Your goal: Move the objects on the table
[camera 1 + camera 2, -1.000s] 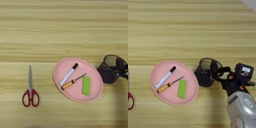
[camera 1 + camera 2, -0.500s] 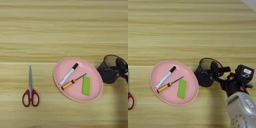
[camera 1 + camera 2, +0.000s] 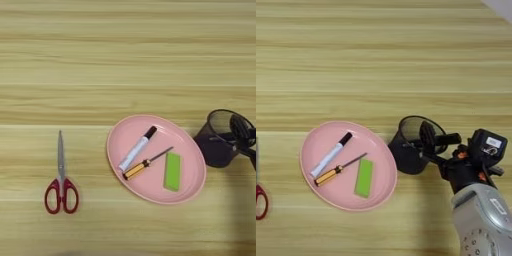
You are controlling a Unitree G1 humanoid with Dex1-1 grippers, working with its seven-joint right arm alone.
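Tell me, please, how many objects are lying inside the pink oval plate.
3. In the pink oval plate, a white marker with black cap lies upper left, a yellow-handled screwdriver crosses the middle, and a green rectangular eraser lies on the right. None seems hidden.

The end effector (image 3: 428,142) gripped the rim of the mesh cup (image 3: 411,150), which stood just right of a pink plate (image 3: 311,180) on the table (image 3: 381,60).

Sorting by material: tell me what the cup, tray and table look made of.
Cup: black wire mesh, likely metal; the table shows through its wall. Tray: smooth pink, probably plastic, with a soft sheen. Table: light wood or wood-look laminate, with plank grain.
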